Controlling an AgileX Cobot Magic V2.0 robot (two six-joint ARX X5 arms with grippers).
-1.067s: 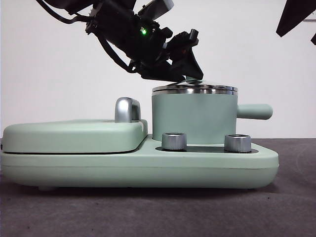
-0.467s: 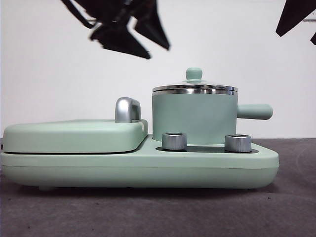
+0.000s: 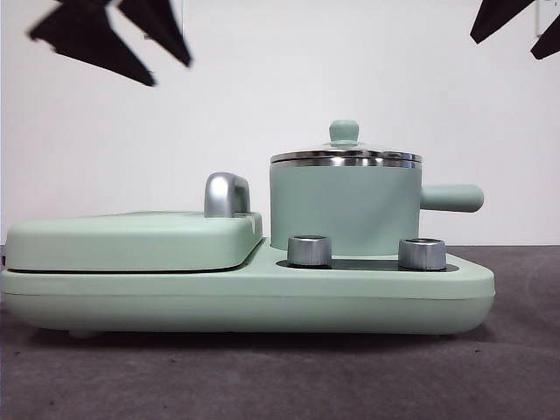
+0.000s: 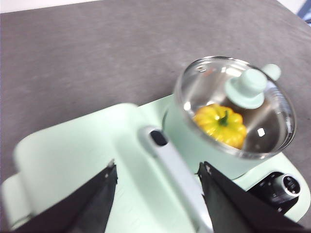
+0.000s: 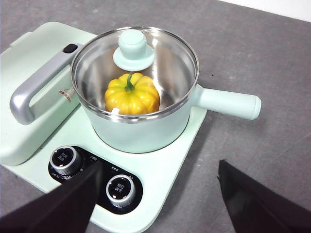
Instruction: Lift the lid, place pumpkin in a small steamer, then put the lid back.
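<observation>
Inside the small steamer (image 5: 141, 128) the pumpkin (image 5: 132, 94) is sitting under the lid (image 5: 134, 53); the left hand (image 4: 158, 189) is hanging released above the griddle cover (image 4: 73, 160), the right hand (image 5: 158, 194) waiting released.

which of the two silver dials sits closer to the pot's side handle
The dial toward the appliance's outer corner, on the side handle's side. The other dial sits nearer the griddle cover.

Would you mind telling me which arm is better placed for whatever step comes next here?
Neither is needed, probably: the lid sits on the small steamer with the pumpkin inside. If the lid needed adjusting, the left gripper, open above the griddle cover, looks marginally nearer.
</observation>
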